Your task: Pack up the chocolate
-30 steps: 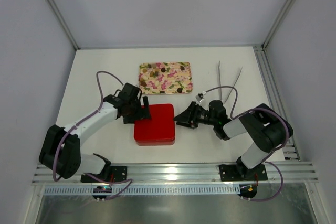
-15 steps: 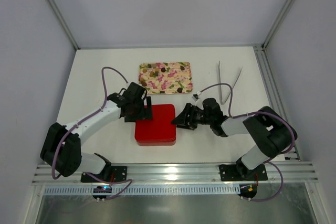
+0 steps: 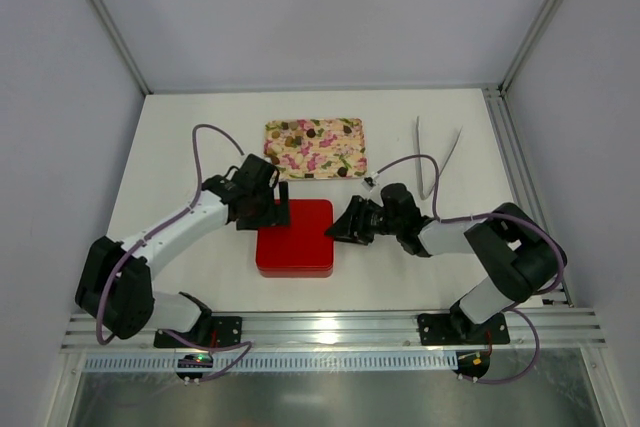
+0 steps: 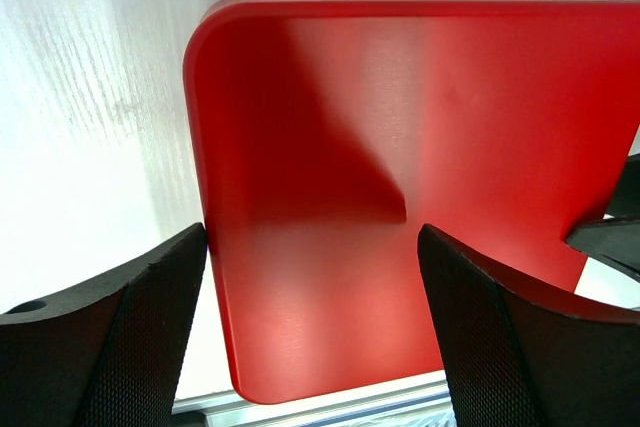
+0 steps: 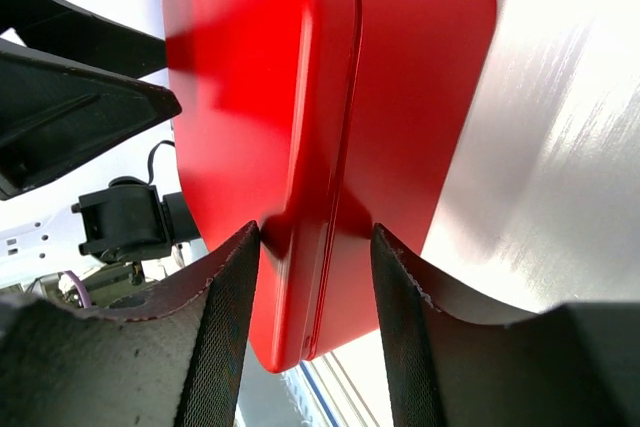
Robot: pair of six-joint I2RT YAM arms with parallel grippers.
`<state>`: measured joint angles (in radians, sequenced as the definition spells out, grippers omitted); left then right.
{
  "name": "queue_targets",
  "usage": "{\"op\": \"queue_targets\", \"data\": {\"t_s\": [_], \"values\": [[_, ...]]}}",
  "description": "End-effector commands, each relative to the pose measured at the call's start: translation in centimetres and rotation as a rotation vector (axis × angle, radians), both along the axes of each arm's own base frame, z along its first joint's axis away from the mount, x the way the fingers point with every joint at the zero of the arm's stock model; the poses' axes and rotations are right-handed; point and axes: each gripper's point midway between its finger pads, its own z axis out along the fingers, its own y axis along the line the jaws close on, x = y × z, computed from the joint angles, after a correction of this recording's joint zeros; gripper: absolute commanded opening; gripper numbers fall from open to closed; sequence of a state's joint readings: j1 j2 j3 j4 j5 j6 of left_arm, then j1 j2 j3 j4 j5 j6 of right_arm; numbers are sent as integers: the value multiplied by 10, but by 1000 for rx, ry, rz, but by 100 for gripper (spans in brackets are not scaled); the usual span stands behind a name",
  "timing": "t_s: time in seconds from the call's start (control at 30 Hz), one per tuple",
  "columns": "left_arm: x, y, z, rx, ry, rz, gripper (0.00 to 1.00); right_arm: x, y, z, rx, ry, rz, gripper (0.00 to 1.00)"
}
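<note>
The chocolate [image 3: 312,132] lies on the floral tray [image 3: 340,163], beyond both grippers. The left gripper [image 4: 312,247] gapes over the red box [image 3: 295,244]; the right gripper [image 5: 312,237] pinches its edge.

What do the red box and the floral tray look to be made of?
The red box is likely painted tin or glossy plastic: a smooth satin sheen with soft reflections, rounded corners and a thin lid seam. The floral tray is unclear from above, perhaps printed paper or lacquered board: a flat pink-and-cream pattern without glare.
</note>
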<state>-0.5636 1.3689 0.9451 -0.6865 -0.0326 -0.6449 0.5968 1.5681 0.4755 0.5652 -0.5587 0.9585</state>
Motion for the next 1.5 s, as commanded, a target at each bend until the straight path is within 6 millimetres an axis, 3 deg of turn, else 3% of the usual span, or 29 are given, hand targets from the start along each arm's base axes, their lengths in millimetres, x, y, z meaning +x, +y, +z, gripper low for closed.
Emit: {"op": "queue_targets", "data": {"t_s": [0.0,0.3,0.53,0.73,0.83,1.17,1.47], "values": [[9,-10,25,-54,-76,-26,84,7,6,17,12,-75,5,50],[6,-11,21,-52,-50,-33,84,5,5,15,-12,-80,14,50],[-1,16,8,70,-11,33,85,0,4,8,-54,-73,33,56],[5,27,23,75,-70,72,91,2,3,7,-103,-78,32,59],[2,31,16,63,-34,74,89,5,0,11,-123,-87,20,59],[-5,7,-5,-82,34,40,87,7,7,26,-239,-147,48,59],[-11,-10,-9,-184,70,23,82,1,20,21,-309,-156,90,59]]}}
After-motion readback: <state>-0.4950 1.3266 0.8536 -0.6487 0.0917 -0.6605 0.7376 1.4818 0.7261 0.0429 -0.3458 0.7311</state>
